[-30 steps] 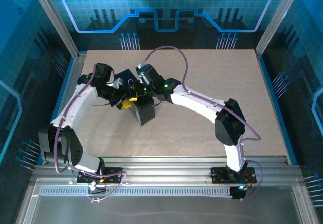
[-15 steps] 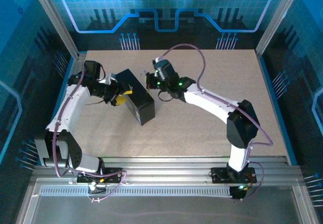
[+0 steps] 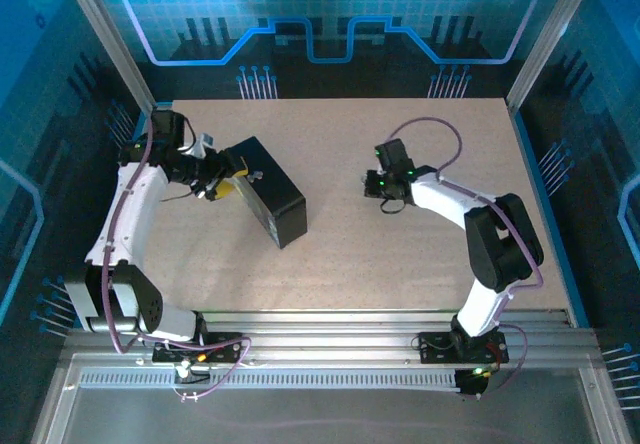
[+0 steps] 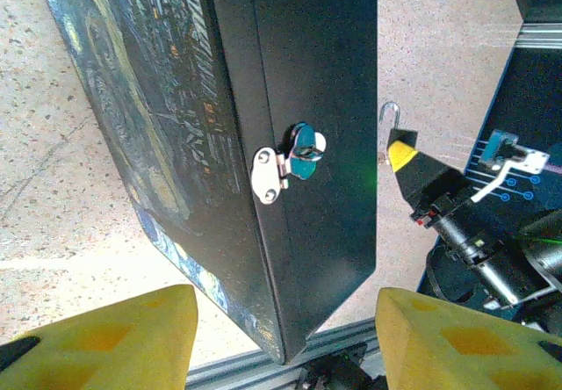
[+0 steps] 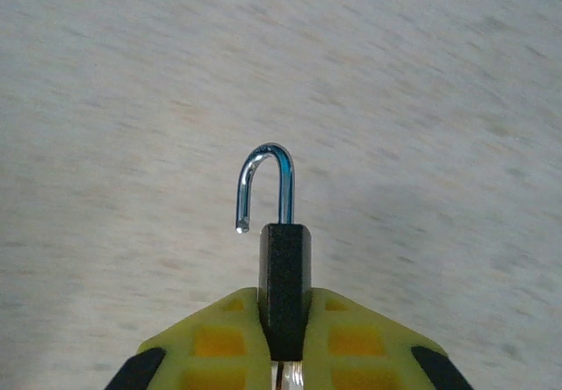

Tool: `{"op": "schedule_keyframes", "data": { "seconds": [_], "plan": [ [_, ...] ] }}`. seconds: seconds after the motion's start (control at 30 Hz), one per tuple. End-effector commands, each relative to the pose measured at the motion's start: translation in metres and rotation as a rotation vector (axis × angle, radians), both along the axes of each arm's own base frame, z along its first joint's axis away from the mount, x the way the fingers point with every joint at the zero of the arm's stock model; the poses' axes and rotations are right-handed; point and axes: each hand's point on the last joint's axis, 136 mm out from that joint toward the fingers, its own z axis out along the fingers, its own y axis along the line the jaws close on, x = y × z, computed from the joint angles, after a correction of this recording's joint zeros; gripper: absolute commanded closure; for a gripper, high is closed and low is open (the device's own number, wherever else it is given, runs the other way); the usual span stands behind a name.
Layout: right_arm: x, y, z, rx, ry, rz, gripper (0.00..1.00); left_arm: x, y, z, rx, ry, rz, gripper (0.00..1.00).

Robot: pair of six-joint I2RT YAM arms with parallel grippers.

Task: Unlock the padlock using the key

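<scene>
Two white robot arms are reaching over one desk (image 3: 400,264), seen from above and behind. There are two grippers, one padlock, one black box and one metal hasp.

The right gripper (image 3: 385,182) is hanging over the bare middle-right part of the desk, well apart from the box. Its wrist camera is showing it clamping the one padlock (image 5: 284,271): two yellow fingers (image 5: 219,342) are pressing against either side of the slim black body. The padlock is pointing away from the gripper. Its silver shackle (image 5: 263,179) is standing open, with one leg seated in the body and the hooked free end hanging in the air above the desk. Something small and metallic is glinting beneath the padlock body, too hidden to identify.

The left gripper (image 3: 222,179) is sitting just beside the left end of the black box (image 3: 268,192), at the left side of the desk. Its two yellow fingers (image 4: 123,337) are spreading wide apart, gripping nothing. The box is long and dark, lying at a slant, with a blue and yellow swirling print on one face. On its plain black face the hasp (image 4: 285,162) is showing a silver plate and a blue-tinted loop, with nothing hanging through it.

The desk is wearing a pale, speckled beige surface. Silver metal rails are running along its near edge, where the two arm bases are bolted. Slanted metal posts are framing the enclosure, and blue-lit panels with circuit-line patterns are glowing behind and at both sides.
</scene>
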Motion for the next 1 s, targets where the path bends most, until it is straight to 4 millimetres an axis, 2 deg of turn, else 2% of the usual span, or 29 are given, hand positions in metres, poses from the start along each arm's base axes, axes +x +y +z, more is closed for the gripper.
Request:
{"op": "schedule_keyframes", "data": {
  "seconds": [0.0,0.13,0.27,0.33,0.37,0.4,0.5,0.63,0.7,0.73,0.87,0.97],
  "plan": [
    [-0.001,-0.018,0.004,0.002,-0.007,0.024,0.85,-0.004,0.008,0.003,0.043,0.005,0.000,0.43],
    [-0.007,-0.038,0.001,0.009,0.030,0.022,0.58,-0.004,0.009,0.004,0.050,0.004,0.005,0.43],
    [-0.005,-0.038,0.031,-0.004,-0.026,0.090,0.45,-0.005,0.012,0.004,0.059,0.005,0.009,0.43],
    [-0.005,-0.026,0.052,0.040,-0.064,0.135,0.39,-0.005,0.014,0.004,0.065,0.009,0.014,0.43],
    [-0.006,-0.015,0.067,0.080,-0.091,0.169,0.27,-0.005,0.015,0.003,0.068,0.009,0.016,0.43],
    [-0.008,-0.001,0.080,0.117,-0.115,0.206,0.20,-0.005,0.016,0.002,0.070,0.011,0.020,0.43],
    [-0.018,0.045,0.116,0.144,-0.196,0.326,0.18,-0.006,0.020,-0.003,0.082,0.025,0.031,0.42],
    [-0.041,0.112,0.151,0.122,-0.267,0.488,0.16,-0.007,0.028,-0.013,0.108,0.050,0.057,0.42],
    [-0.053,0.147,0.160,0.110,-0.279,0.579,0.12,-0.008,0.034,-0.019,0.118,0.068,0.085,0.42],
    [-0.059,0.160,0.161,0.096,-0.282,0.615,0.00,-0.008,0.038,-0.021,0.117,0.071,0.099,0.41],
    [-0.074,0.209,0.156,0.020,-0.274,0.746,0.00,-0.009,0.047,-0.026,0.107,0.083,0.137,0.42],
    [-0.079,0.232,0.144,-0.037,-0.254,0.802,0.00,-0.010,0.050,-0.027,0.101,0.082,0.143,0.41]
  ]
}}
